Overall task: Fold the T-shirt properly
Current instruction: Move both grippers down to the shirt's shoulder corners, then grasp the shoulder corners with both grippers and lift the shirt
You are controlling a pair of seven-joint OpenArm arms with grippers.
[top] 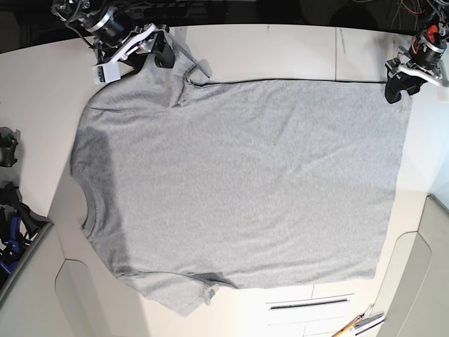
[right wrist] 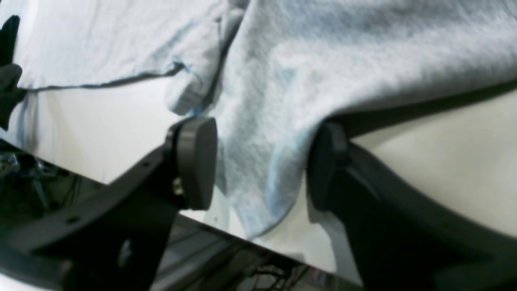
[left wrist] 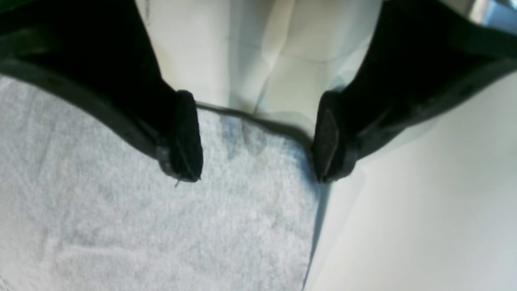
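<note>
— Grey T-shirt (top: pixel 238 182), spread flat, plain side up, on the white table (top: pixel 280 49).
— Left gripper (left wrist: pixel 258 141) spread apart at a hem corner; right gripper (right wrist: pixel 262 165) spread apart around a sleeve.

The T-shirt (top: pixel 238 182) lies flat on the table (top: pixel 280 49), with its neck toward the left of the base view. The right gripper (top: pixel 144 49) sits at the far left corner, over a sleeve. The left gripper (top: pixel 396 88) sits at the far right corner.
</note>
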